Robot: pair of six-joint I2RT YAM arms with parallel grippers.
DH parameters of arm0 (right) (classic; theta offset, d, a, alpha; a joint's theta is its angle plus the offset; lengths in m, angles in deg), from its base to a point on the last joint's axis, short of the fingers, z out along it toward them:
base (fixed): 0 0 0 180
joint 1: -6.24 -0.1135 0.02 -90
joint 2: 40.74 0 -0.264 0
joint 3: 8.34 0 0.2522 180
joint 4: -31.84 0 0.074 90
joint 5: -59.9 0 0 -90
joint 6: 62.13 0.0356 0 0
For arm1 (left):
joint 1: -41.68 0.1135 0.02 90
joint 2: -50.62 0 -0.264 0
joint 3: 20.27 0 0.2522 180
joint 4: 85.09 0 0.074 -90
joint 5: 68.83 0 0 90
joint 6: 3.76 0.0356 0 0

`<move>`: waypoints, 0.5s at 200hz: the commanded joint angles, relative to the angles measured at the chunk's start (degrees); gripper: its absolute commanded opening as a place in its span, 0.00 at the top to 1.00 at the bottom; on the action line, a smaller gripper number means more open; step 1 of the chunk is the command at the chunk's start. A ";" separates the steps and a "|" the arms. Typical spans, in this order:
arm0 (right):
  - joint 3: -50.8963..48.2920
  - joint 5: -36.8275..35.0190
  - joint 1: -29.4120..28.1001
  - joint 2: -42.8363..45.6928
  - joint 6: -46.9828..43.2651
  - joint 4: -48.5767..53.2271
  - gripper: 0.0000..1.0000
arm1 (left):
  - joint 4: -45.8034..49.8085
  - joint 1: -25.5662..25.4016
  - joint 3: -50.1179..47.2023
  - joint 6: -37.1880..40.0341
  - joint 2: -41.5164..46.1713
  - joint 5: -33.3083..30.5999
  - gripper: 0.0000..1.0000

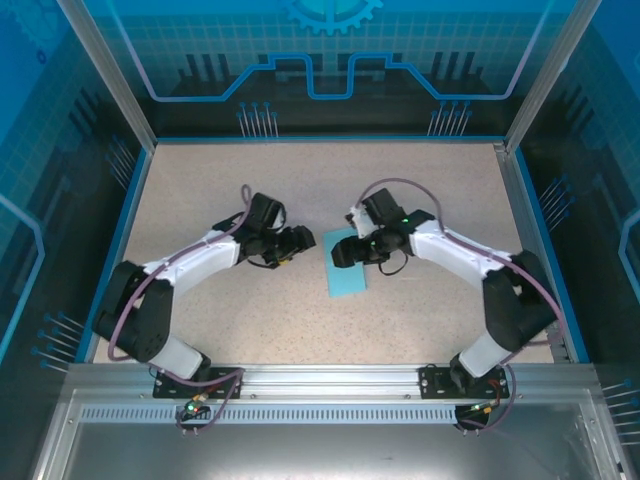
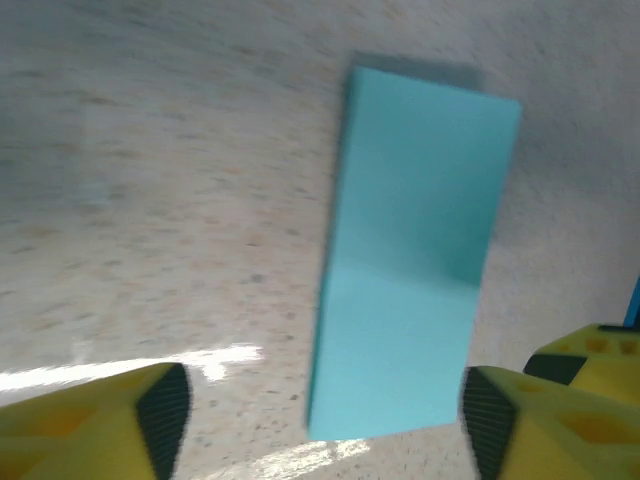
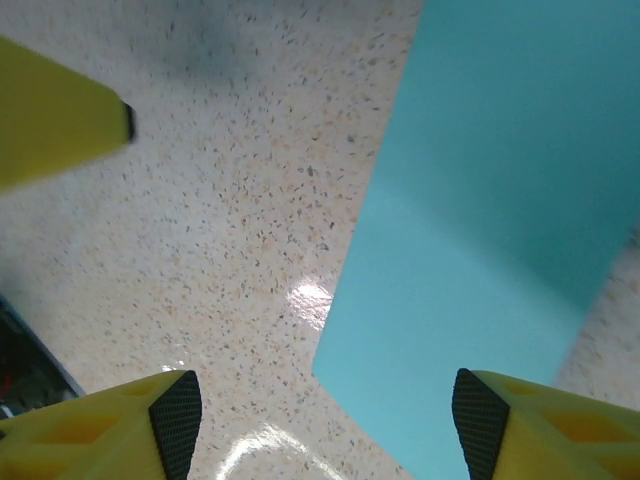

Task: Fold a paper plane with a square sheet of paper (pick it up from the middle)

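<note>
Your thin, light-cyan sheet of paper [image 1: 348, 278] lies flat on the speckled beige counter [image 1: 300, 180], near its middle. It shows as a narrow rectangle, longer than it is wide. In the left wrist view the sheet of paper [image 2: 410, 250] has a change of shade across it about halfway along; you cannot tell whether that is a crease or a shadow.

Your right hand [image 1: 345, 250] hangs over the far end of the sheet in the top view. From its own wrist camera the right hand [image 3: 320, 425] stands wide, its yellow fingers [image 3: 545, 425] with black pads well apart. The cyan paper [image 3: 500, 200] lies below the gap and toward that finger. Nothing is gripped, and the hand does not touch the paper.

Your left hand [image 1: 300, 243] sits just beside the sheet's left long edge. In its wrist view the left hand [image 2: 320, 430] is also spread wide and holds nothing, with one short end of the sheet lying on the counter below the gap.
</note>
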 commanded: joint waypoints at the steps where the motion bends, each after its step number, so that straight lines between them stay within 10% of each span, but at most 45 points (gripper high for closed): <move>1: -5.21 -1.79 3.24 3.03 9.84 -1.84 0.30 | -4.84 -2.77 3.70 0.05 -3.95 4.57 0.36; 100: -12.93 9.90 6.70 -0.53 9.88 -2.63 0.37 | -6.09 -6.08 9.88 -1.66 -14.39 6.17 0.52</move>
